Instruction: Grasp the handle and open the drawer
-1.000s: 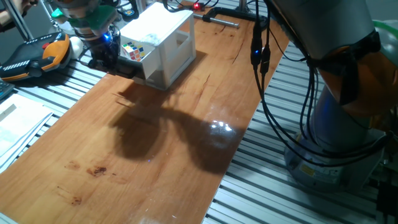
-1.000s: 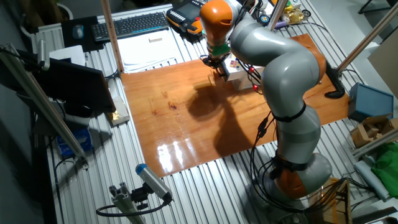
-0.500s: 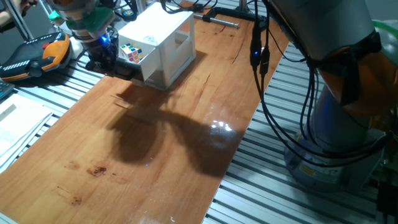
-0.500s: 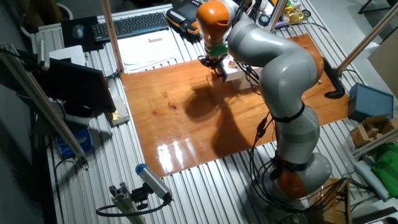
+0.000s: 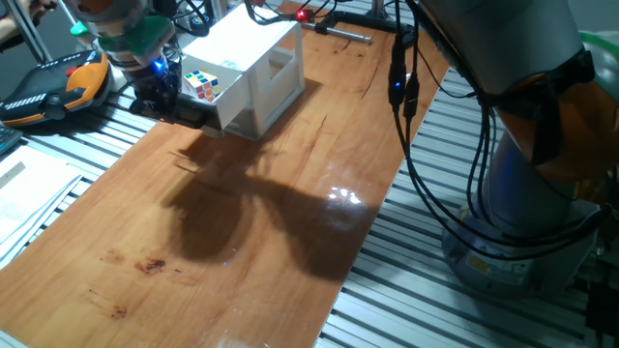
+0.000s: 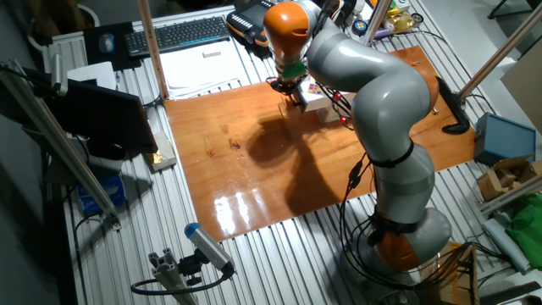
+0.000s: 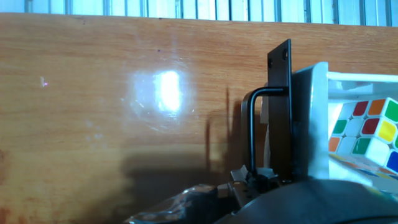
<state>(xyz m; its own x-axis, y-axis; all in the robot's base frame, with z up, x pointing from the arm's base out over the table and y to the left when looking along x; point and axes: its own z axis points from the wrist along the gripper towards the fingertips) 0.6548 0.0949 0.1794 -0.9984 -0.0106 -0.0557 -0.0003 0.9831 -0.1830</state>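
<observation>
1. I see a glossy orange-brown wooden table (image 5: 242, 242) resting on a ribbed aluminium frame (image 5: 426, 290), with a bright lamp glare and the arm's dark shadow on it.
2. At about eleven o'clock on the board stands a white cabinet (image 5: 256, 58); its drawer (image 5: 208, 92) is pulled partly out, showing a colourful puzzle cube (image 5: 201, 84) inside.
3. The gripper (image 5: 160, 97) sits at the drawer's dark front, at the handle (image 7: 252, 134). It appears clamped on that bar, though the hand view hides the fingertips.
4. Around the table: a keyboard (image 6: 178, 34) and papers (image 6: 203, 68) at ten o'clock, a dark monitor (image 6: 110, 123) at nine.
</observation>
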